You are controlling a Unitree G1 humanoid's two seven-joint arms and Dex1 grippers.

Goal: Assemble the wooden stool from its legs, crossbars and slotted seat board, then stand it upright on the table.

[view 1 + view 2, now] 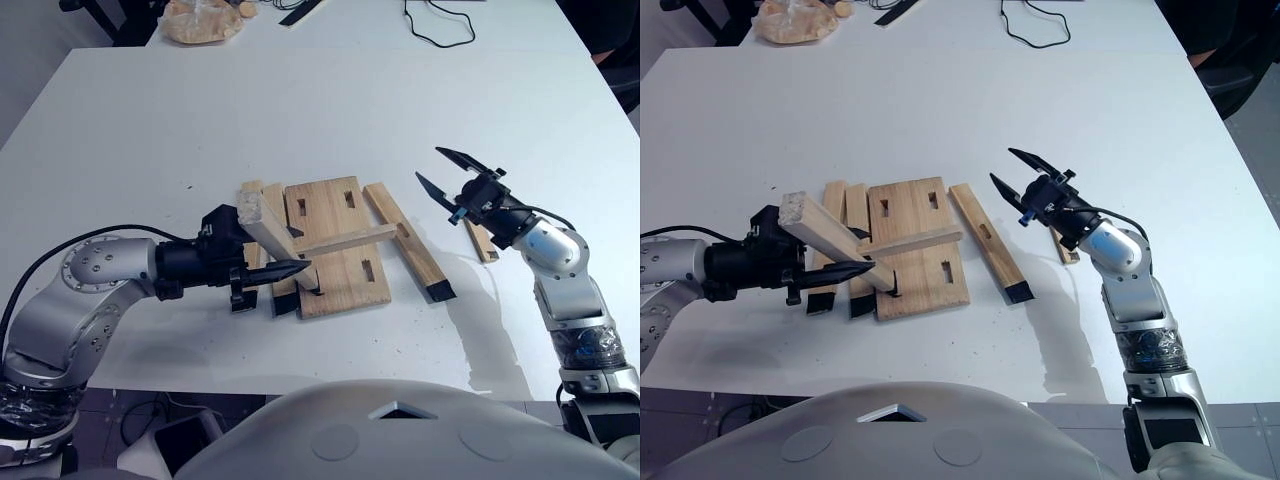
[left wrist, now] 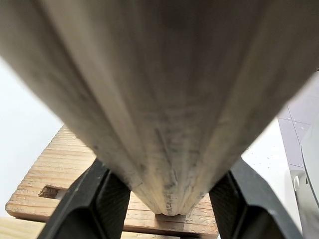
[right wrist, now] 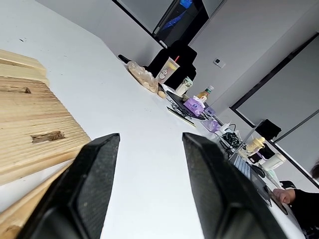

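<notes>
No readable text, numbers or signs, slotted seat board (image 1: 325,215) plain wood, labels on the far bottles (image 3: 202,94) and cup (image 3: 172,66) too small to make out.

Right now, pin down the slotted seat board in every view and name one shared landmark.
Left eye view: seat board at centre, under the thin crossbar.
Right eye view: board left of centre.
Left wrist view: board beneath the gripped leg.
Right wrist view: board beside the open fingers.
Shared landmark: its rectangular slots.
</notes>
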